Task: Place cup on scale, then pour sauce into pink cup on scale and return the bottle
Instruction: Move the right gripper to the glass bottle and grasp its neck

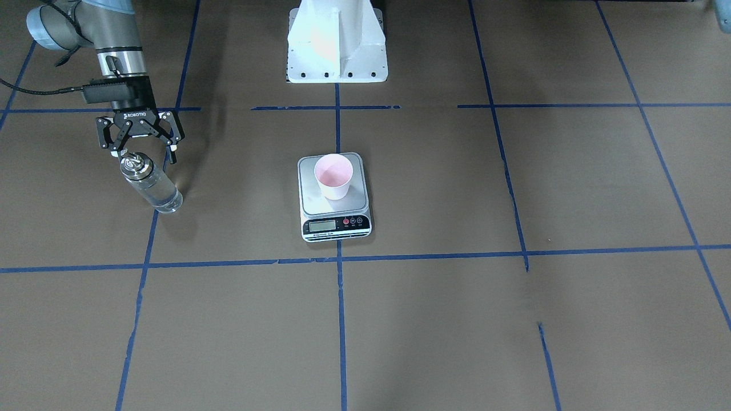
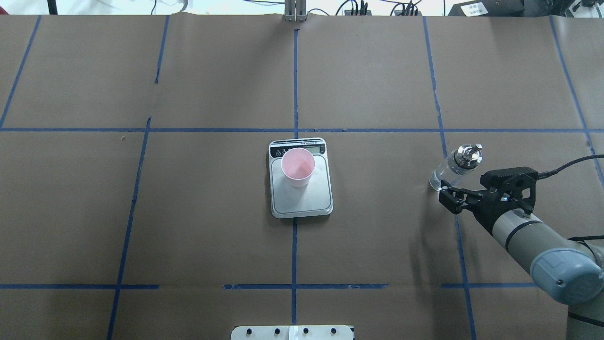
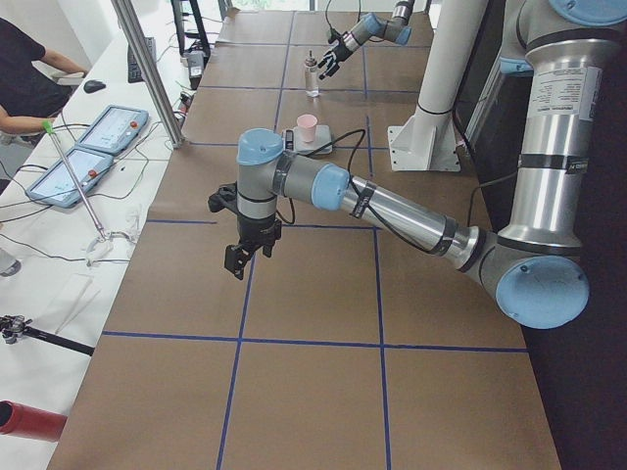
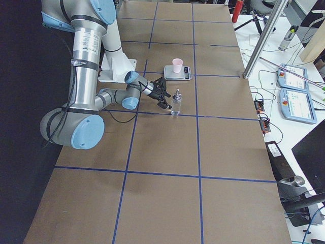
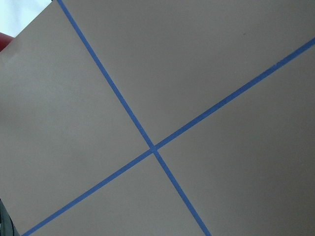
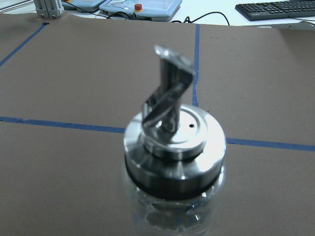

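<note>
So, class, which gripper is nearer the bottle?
Right. The right gripper is open, close by the top of the bottle; the left gripper hangs far off over the table.

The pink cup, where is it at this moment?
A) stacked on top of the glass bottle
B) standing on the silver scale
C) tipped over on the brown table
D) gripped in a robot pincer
B: the cup stands upright, open end up, on the steel platform of the scale.
</note>
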`<state>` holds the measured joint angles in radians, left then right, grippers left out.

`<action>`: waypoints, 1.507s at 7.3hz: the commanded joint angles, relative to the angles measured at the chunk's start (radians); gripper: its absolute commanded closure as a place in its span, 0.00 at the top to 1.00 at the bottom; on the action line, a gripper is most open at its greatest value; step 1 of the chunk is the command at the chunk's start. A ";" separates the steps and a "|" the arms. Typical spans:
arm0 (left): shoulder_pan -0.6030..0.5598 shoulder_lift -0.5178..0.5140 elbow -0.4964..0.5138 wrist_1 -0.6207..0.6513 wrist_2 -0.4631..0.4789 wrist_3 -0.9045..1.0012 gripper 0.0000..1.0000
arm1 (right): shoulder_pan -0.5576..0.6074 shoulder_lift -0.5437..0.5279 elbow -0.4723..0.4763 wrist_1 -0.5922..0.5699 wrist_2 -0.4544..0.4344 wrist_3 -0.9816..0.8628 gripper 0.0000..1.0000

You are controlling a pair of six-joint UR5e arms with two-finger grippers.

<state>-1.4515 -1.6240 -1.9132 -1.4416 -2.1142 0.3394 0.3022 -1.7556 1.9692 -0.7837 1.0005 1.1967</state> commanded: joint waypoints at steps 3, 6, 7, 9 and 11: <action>0.000 0.003 0.023 0.004 0.005 -0.003 1.00 | 0.005 0.066 -0.064 0.006 -0.034 -0.093 1.00; 0.000 0.003 0.026 0.004 0.006 -0.005 1.00 | 0.018 0.067 -0.140 0.096 -0.033 -0.106 1.00; 0.000 0.003 0.025 0.004 0.008 -0.003 1.00 | 0.031 0.068 -0.144 0.097 -0.033 -0.109 1.00; 0.000 0.003 0.025 0.004 0.032 -0.003 1.00 | 0.035 0.080 -0.144 0.097 -0.033 -0.115 1.00; 0.000 0.001 0.025 0.006 0.037 -0.005 1.00 | 0.043 0.103 -0.145 0.097 -0.033 -0.115 1.00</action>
<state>-1.4511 -1.6219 -1.8883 -1.4370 -2.0819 0.3349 0.3393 -1.6656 1.8248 -0.6874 0.9679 1.0820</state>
